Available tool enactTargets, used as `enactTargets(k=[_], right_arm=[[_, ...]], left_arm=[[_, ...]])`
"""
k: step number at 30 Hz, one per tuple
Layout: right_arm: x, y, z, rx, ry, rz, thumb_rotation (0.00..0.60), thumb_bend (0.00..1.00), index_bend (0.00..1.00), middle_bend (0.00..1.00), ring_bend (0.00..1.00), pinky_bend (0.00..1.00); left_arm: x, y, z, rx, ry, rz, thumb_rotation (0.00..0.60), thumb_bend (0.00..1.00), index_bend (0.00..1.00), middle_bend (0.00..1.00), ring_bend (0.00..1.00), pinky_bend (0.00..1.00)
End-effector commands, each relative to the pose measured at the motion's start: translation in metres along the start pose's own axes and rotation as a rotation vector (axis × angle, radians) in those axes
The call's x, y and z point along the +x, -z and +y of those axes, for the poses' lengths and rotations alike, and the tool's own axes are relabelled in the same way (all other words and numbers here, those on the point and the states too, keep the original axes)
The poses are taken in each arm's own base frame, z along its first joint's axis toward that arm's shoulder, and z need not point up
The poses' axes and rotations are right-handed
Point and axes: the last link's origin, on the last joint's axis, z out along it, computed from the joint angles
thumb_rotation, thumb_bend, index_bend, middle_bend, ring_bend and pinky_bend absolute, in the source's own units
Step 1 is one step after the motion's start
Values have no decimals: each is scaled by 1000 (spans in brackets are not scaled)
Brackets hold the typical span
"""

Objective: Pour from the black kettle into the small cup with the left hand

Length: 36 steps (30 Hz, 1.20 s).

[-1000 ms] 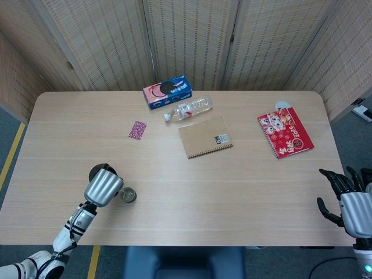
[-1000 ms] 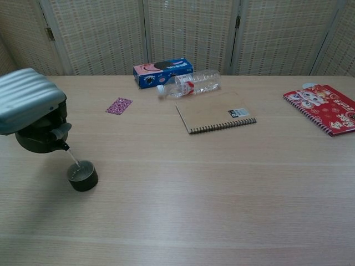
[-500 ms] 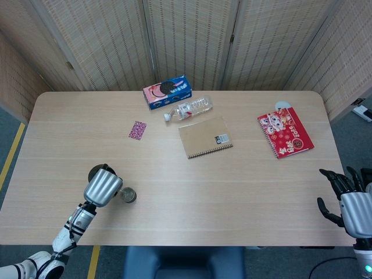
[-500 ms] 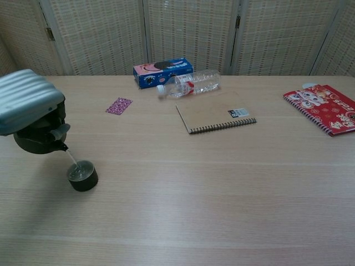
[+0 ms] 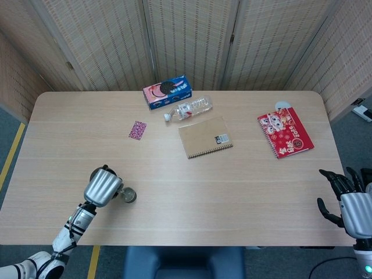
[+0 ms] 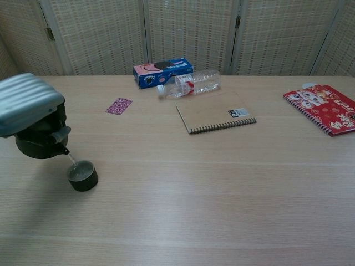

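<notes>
- Both my cameras see an evenly bright scene; the light is soft and falls from above; nothing looks dim
- Shadows are faint; a soft dark patch lies on the table [image 6: 222,183] under my left hand [image 6: 28,105] and the black kettle [image 6: 37,143]
- No harsh glare; only a mild sheen on the hand's silver back
- The head view bends straight lines near its edges; the chest view blurs my near hand slightly; farther objects stay sharp

Left hand [image 6: 25,105] tilts black kettle [image 6: 39,142] — water entering small cup [image 6: 82,175].
</notes>
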Motion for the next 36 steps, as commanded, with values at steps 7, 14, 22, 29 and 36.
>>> enactTargets(k=[7, 14, 22, 29, 36], right_arm=[[0, 1, 0, -2, -3, 5, 588, 449, 143, 248, 220, 47], [1, 2, -1, -3, -4, 11, 587, 449, 143, 248, 221, 47], [2, 1, -2, -2, -2, 12, 587, 450, 143, 248, 221, 47], [1, 2, -2, -5, -1, 11, 588, 450, 143, 248, 223, 47], [1, 3, 1, -13, -5, 10, 588, 450, 143, 248, 222, 47]], left_arm=[[-6, -1, -8, 17, 240, -29, 543, 558, 1000, 1000, 996, 584], [-7, -4, -19, 52, 431, -11, 540, 559, 1000, 1000, 994, 583], [-9, -13, -34, 100, 599, 6, 527, 559, 1000, 1000, 990, 574], [-10, -27, -46, 133, 712, -4, 479, 538, 1000, 1000, 985, 571], [-16, -46, -53, 175, 800, -36, 403, 285, 1000, 1000, 984, 571]])
